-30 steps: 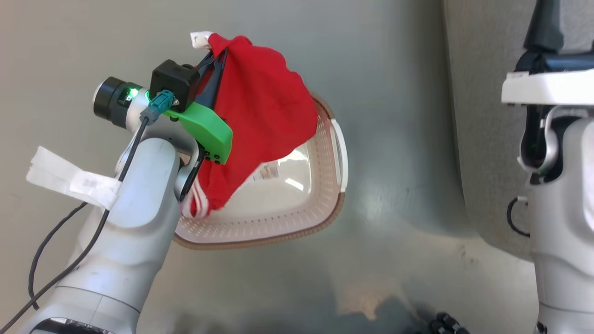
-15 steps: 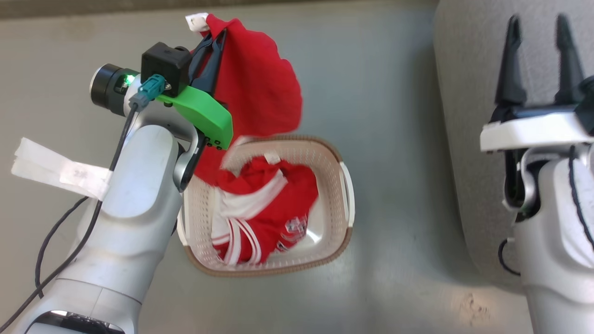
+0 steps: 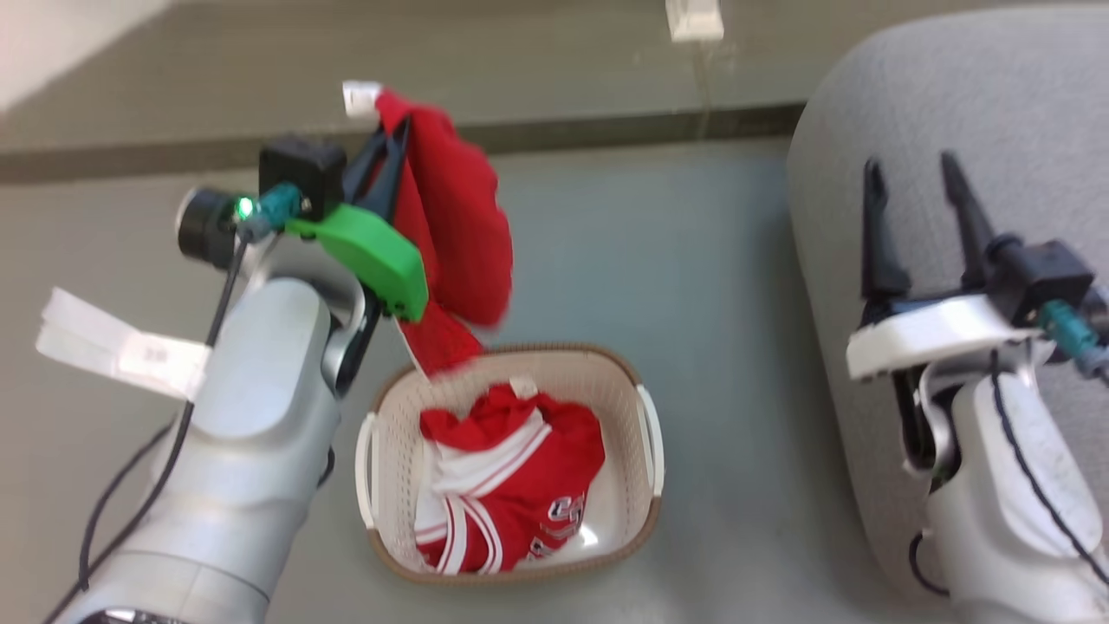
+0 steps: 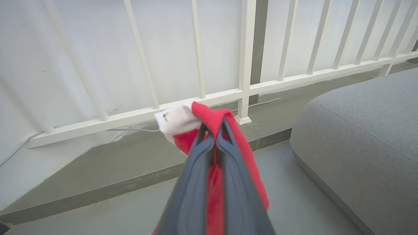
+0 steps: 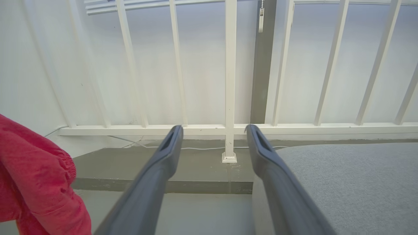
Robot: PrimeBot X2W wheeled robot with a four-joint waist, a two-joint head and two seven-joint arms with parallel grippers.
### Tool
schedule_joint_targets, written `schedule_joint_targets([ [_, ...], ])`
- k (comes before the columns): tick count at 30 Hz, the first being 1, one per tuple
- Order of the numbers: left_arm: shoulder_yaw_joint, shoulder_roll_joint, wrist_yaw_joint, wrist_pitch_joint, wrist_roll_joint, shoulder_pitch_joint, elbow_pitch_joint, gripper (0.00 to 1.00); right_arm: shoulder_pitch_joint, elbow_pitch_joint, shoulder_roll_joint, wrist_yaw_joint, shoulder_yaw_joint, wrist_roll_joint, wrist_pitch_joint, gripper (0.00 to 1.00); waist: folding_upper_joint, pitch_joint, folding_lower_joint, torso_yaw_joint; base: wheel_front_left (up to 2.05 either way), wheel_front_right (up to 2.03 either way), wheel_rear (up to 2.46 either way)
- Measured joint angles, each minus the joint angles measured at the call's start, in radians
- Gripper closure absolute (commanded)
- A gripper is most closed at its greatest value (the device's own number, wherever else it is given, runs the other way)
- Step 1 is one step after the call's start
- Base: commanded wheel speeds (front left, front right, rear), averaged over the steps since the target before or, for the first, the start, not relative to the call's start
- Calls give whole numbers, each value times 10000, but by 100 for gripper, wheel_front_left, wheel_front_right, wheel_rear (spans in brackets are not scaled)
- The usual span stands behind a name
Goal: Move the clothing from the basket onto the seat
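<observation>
Nearest me, the basket (image 3: pixel 645 451) sits on the floor (image 3: pixel 736 260) with the striped jersey (image 3: pixel 511 494) heaped inside it. Above the basket's far-left rim, the left claw (image 3: pixel 394 139) is clenched on the plain red garment (image 3: pixel 455 217), whose tail hangs down to that rim (it looks ready to snag). I'd lift until the cloth clears the basket, then swing it to the seat (image 3: pixel 953 87) right of the basket. There the right claw (image 3: pixel 910 165) hovers, jaws spread and holding nothing.
</observation>
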Motion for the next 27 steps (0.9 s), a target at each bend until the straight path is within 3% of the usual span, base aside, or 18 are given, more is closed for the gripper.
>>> schedule_joint_targets([
  [14,-418,-13,-4,546,-600,662,100,100,1014,627,44,548,713,90,0,0,0,-1925,0,-91,0,0,0],
  [27,-1183,-10,-6,1007,-1166,763,-493,100,973,1030,56,1051,2199,96,0,0,0,-2221,0,-208,0,0,0],
])
